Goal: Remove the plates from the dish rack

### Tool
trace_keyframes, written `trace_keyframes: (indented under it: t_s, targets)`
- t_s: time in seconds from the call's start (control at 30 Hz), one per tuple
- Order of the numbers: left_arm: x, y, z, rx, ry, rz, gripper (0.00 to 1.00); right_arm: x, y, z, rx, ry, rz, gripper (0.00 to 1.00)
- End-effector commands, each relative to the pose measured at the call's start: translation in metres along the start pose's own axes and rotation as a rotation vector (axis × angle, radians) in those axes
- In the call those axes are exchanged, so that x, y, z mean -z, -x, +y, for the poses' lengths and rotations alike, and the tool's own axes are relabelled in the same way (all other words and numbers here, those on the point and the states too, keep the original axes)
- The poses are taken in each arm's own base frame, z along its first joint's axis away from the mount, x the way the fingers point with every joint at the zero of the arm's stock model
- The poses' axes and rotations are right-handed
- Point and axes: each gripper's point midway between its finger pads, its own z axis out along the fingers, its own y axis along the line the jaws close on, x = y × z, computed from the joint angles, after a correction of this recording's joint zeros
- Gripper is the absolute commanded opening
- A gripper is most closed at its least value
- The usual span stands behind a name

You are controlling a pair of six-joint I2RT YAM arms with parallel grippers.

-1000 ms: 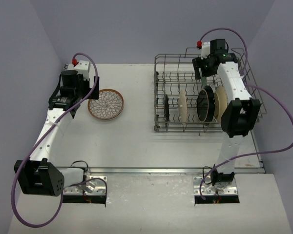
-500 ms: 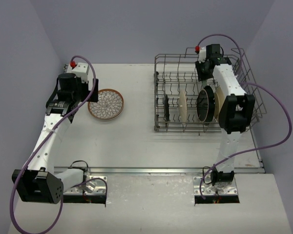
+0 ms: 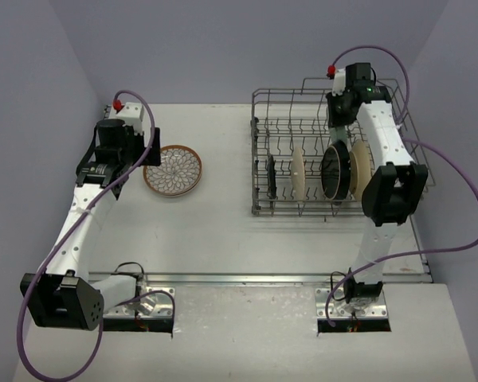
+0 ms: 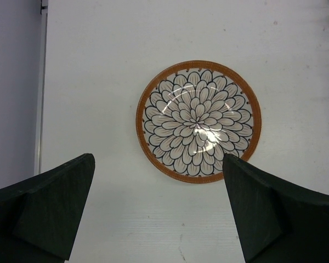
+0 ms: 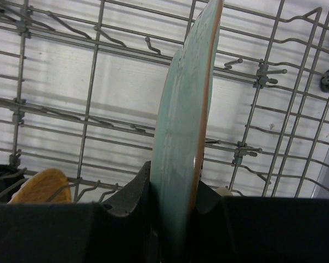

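The grey wire dish rack [image 3: 259, 151] stands at the right of the table. My right gripper [image 3: 340, 115] reaches down into its back part and is shut on the rim of a pale green plate [image 5: 183, 126] that stands on edge; both pads press its faces. Other plates stand upright in the front row: a small dark one [image 3: 271, 175], a cream one [image 3: 298, 171], a black one [image 3: 334, 169] and another cream one [image 3: 360, 167]. An orange-brown plate [image 5: 41, 185] shows low on the left of the right wrist view. A brown-rimmed petal plate [image 4: 197, 121] lies flat on the table, with my left gripper [image 4: 159, 183] open above its near edge.
The rack's wires and upright tines [image 5: 98, 82] surround the held plate on all sides. The rack's raised handles [image 3: 315, 81] stand behind my right wrist. The table's left edge [image 4: 41, 87] and the side wall run close to my left arm.
My right gripper has closed on the pale green plate in the rack's back part, and its wrist has shifted slightly. The left arm has barely moved and stays open.
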Motion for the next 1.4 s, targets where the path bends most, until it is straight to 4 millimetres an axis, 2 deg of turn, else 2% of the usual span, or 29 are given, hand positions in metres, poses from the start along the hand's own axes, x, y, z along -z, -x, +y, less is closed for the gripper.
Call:
trace_keyframes:
  t_s: [0.0, 0.07, 0.17, 0.23, 0.37, 0.47, 0.53, 0.6, 0.63, 0.67, 0.73, 0.8, 0.83, 0.9, 0.93, 0.97, 1.07, 1.13, 1.27, 1.37]
  targets:
    - [0.004, 0.018, 0.006, 0.045, 0.047, -0.045, 1.0, 0.102, 0.092, -0.005, -0.038, -0.01, -0.344, 0.0]
    - [0.003, 0.017, 0.002, 0.063, 0.028, -0.028, 1.0, 0.12, 0.101, -0.021, -0.088, -0.025, -0.392, 0.0]
    - [0.001, 0.02, -0.015, 0.105, -0.06, 0.01, 1.0, 0.148, 0.115, -0.025, -0.119, -0.004, -0.463, 0.0]
    - [0.006, 0.031, -0.031, 0.155, -0.153, 0.007, 1.0, 0.169, 0.124, -0.02, -0.106, 0.019, -0.516, 0.0]
    - [0.022, 0.049, -0.062, 0.197, -0.348, -0.006, 1.0, 0.209, 0.141, 0.009, 0.008, 0.155, -0.651, 0.0]
    - [0.042, 0.059, -0.09, 0.202, -0.534, -0.007, 0.99, 0.249, 0.141, 0.046, 0.237, 0.239, -0.814, 0.0]
    - [0.054, 0.065, -0.099, 0.198, -0.604, -0.008, 0.98, 0.267, 0.132, 0.078, 0.39, 0.262, -0.896, 0.0]
    - [0.063, 0.068, -0.105, 0.186, -0.651, -0.008, 0.98, 0.268, 0.115, 0.112, 0.54, 0.27, -0.917, 0.0]
    - [0.064, 0.066, -0.106, 0.188, -0.654, 0.002, 0.98, 0.285, 0.115, 0.13, 0.617, 0.275, -0.969, 0.0]
    - [0.07, 0.069, -0.109, 0.179, -0.688, -0.002, 0.98, 0.283, 0.102, 0.16, 0.705, 0.293, -0.978, 0.0]
    - [0.08, 0.072, -0.108, 0.202, -0.756, 0.003, 0.98, 0.304, 0.084, 0.196, 0.935, 0.228, -1.075, 0.0]
    - [0.091, 0.068, -0.109, 0.275, -0.866, 0.033, 0.98, 0.303, 0.067, 0.22, 1.084, 0.161, -1.117, 0.0]
    - [0.099, 0.069, -0.109, 0.306, -0.937, 0.038, 0.97, 0.289, 0.051, 0.236, 1.186, 0.13, -1.11, 0.0]
    - [0.103, 0.067, -0.11, 0.349, -1.009, 0.066, 0.94, 0.284, 0.032, 0.248, 1.285, 0.071, -1.165, 0.0]
    - [0.104, 0.065, -0.112, 0.354, -1.024, 0.078, 0.92, 0.296, 0.032, 0.26, 1.365, 0.002, -1.247, 0.0]
    - [0.104, 0.064, -0.112, 0.35, -1.03, 0.08, 0.91, 0.3, 0.024, 0.27, 1.452, -0.056, -1.312, 0.0]
    - [0.104, 0.06, -0.111, 0.322, -1.02, 0.082, 0.89, 0.292, -0.016, 0.296, 1.689, -0.188, -1.455, 0.0]
    - [0.103, 0.051, -0.11, 0.283, -0.998, 0.097, 0.88, 0.299, -0.023, 0.305, 1.721, -0.269, -1.556, 0.0]
    - [0.095, 0.025, -0.113, 0.155, -0.923, 0.147, 0.85, 0.304, -0.035, 0.321, 1.738, -0.289, -1.665, 0.0]
    - [0.091, 0.009, -0.116, 0.109, -0.886, 0.173, 0.83, 0.313, -0.033, 0.329, 1.706, -0.346, -1.738, 0.0]
